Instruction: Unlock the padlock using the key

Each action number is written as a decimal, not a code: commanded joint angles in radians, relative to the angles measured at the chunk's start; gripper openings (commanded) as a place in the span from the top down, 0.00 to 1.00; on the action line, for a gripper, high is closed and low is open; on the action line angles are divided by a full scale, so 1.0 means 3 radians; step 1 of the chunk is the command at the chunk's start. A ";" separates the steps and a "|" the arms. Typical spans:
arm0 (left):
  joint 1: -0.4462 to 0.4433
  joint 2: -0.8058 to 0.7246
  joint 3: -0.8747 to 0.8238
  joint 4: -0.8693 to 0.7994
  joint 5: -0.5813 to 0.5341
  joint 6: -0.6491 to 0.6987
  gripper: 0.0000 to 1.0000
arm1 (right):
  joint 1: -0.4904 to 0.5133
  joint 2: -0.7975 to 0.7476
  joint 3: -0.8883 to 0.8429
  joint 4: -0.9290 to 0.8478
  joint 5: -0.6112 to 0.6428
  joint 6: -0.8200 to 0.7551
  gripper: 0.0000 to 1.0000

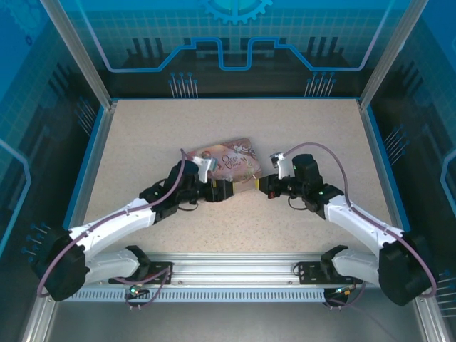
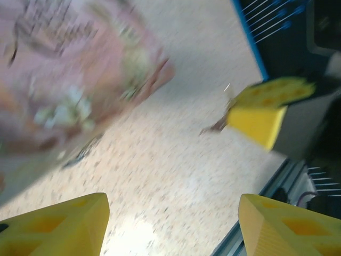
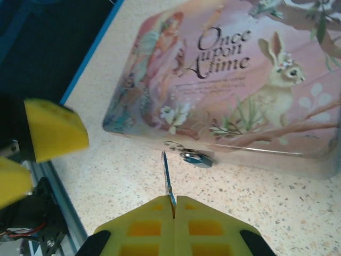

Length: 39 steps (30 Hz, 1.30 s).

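Right tool: your right tool is clenched on the key, yellow pads pressed together, with the thin blade sticking out past the tips.
Left tool: your left tool is released, jaws wide apart, nothing between them. It hovers well above the counter near the front of the pink "Once upon a time" tin.
Padlock: the padlock sits at the tin's front lower edge by the clasp, small and bluish, lying more or less crosswise along that edge.
Key axis: in the right wrist view the blade runs straight away from the tool toward the tin's front wall.
The gap that matters: the key's tip ends just beside the padlock, a touch to its left and just short of it. They look apart, not touching.
Keyhole: too small to tell which way it faces.
Nearer arm: both tools crowd the tin's front in the top view, but the right one carries the key, so the approach is yours on that side.
Judgement: you'll likely need a small shift to the right, then a realigned blade, before it goes in.
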<state>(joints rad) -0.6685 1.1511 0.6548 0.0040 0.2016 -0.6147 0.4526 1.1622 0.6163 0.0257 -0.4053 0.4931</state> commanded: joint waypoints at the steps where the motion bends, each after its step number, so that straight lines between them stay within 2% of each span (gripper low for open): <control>1: -0.0028 -0.0029 -0.0117 0.0142 -0.0055 -0.0269 0.34 | 0.0035 0.0179 0.0214 0.0053 0.0093 0.0097 1.00; 5: -0.0069 0.0054 -0.0244 0.0215 -0.0127 -0.0283 0.31 | 0.0040 0.0462 0.0407 0.0137 0.0052 0.0171 1.00; 10: -0.0109 0.0243 -0.0403 0.0574 -0.0250 -0.0264 0.26 | 0.0036 0.0849 0.0739 0.0163 -0.0067 0.0221 1.00; 17: -0.0084 0.0465 -0.0479 0.0805 -0.0564 -0.0303 0.19 | 0.0035 0.1379 0.1135 0.0226 -0.0274 0.0353 1.00; 21: 0.0040 0.0503 -0.0529 0.0894 -0.0627 -0.0298 0.17 | 0.0032 0.1551 0.1257 0.0111 -0.0138 0.0337 1.00; 25: 0.0233 0.0548 -0.0539 0.0977 -0.0535 -0.0232 0.17 | 0.0015 0.1684 0.1310 0.0059 -0.0037 0.0306 1.00; 28: 0.0250 0.0604 -0.0521 0.1062 -0.0504 -0.0080 0.17 | 0.0015 0.1779 0.1346 0.0047 -0.0036 0.0270 1.00; 32: 0.0250 0.0736 -0.0642 0.1514 -0.0459 0.0247 0.17 | 0.0015 0.1842 0.1350 0.0077 0.0015 0.0248 1.00; 39: 0.0212 0.0760 -0.0895 0.1932 -0.0843 0.0883 0.17 | 0.0025 0.1895 0.1349 0.0171 0.0077 0.0254 1.00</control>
<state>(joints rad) -0.5995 1.3643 0.4141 0.4782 0.0170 -0.4786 0.4534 1.7081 0.9955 0.0662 -0.3958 0.5793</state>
